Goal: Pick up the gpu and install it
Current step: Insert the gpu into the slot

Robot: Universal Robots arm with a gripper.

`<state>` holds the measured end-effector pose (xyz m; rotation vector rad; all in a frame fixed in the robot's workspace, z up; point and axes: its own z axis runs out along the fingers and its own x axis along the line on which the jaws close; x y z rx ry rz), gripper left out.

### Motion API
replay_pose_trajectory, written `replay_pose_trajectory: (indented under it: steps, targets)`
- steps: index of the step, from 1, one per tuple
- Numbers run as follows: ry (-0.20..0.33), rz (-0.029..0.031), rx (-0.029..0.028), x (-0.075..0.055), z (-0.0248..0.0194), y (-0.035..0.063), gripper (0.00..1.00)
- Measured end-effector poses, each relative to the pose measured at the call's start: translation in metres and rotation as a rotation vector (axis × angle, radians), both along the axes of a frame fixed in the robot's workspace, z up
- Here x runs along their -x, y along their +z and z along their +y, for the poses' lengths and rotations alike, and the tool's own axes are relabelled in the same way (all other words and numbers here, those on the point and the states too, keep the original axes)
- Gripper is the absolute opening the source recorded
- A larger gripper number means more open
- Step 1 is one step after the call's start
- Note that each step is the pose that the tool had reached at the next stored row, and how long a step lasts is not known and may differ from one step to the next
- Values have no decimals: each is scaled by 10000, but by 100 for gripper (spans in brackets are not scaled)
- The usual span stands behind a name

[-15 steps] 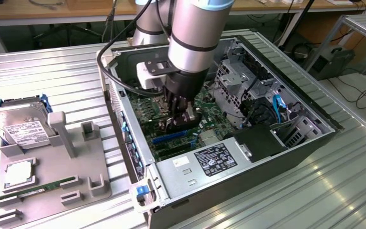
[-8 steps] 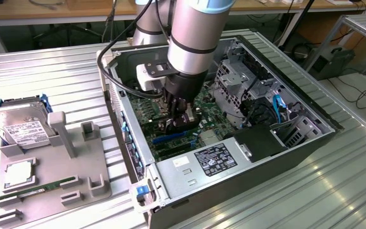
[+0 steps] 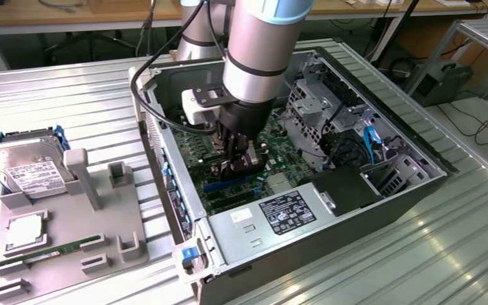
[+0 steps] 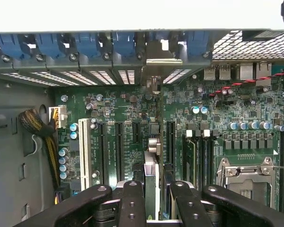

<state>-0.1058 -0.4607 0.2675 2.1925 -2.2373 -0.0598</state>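
The gripper (image 3: 242, 164) has its fingers (image 4: 132, 203) part-closed on the gpu (image 4: 151, 177), held edge-on and upright just above the motherboard (image 4: 217, 118) slots inside the open computer case (image 3: 413, 190). The card looks light, stiff and fragile, best pinched by its top edge. On the table (image 3: 66, 95) at nine o'clock from the case, a grey fixture tray (image 3: 74, 235) holds a hard drive (image 3: 28, 168) and memory stick (image 3: 49, 251).

- The arm's hand (image 3: 237, 166) reaches down inside the open computer case (image 3: 413, 184), gripping the gpu (image 3: 246, 160) upright over the motherboard (image 3: 282, 152).
- A hard drive (image 3: 25, 166) lies in a grey holder (image 3: 66, 235) at the exterior view's left.
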Motion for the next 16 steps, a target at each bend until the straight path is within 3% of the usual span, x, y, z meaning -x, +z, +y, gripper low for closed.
replay_pose_trajectory:
  steps: [16]
  targets:
    - [248,0,2,0,11,-42,26]
